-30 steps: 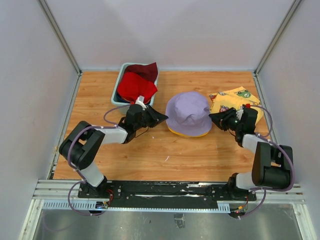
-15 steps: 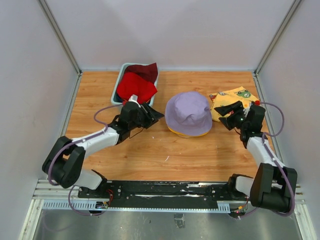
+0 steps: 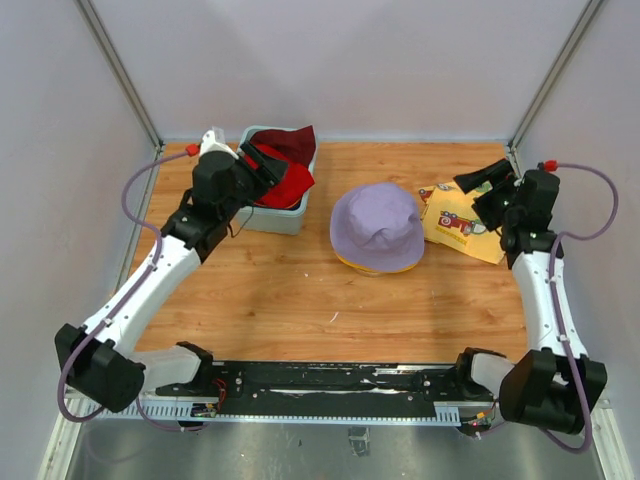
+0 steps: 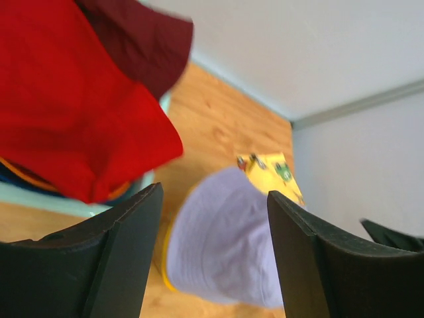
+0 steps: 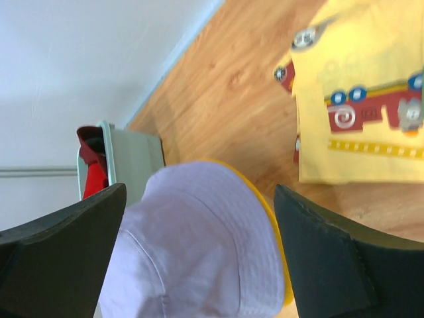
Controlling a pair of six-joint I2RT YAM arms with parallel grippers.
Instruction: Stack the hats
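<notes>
A lavender hat (image 3: 377, 222) sits crown-up in the middle of the table on a yellow hat, of which only the rim (image 3: 375, 268) shows. A red hat (image 3: 285, 180) and a maroon hat (image 3: 297, 140) are piled in the teal tub (image 3: 285, 216). My left gripper (image 3: 262, 166) hangs open and empty over the tub's left side. In the left wrist view the red hat (image 4: 73, 99) is just ahead of the left gripper (image 4: 213, 199). My right gripper (image 3: 482, 192) is open and empty, raised over the printed cloth. It (image 5: 200, 192) looks toward the lavender hat (image 5: 199, 245).
A flat yellow cloth (image 3: 462, 222) printed with red cars lies right of the hats, under the right gripper. White walls enclose the wooden table (image 3: 300, 300) on three sides. The arm bases stand on the rail at the near edge.
Both grippers opened and drew away from the lavender hat's sides. The left arm rose and swung back to the tub; the right arm lifted back over the printed cloth.
</notes>
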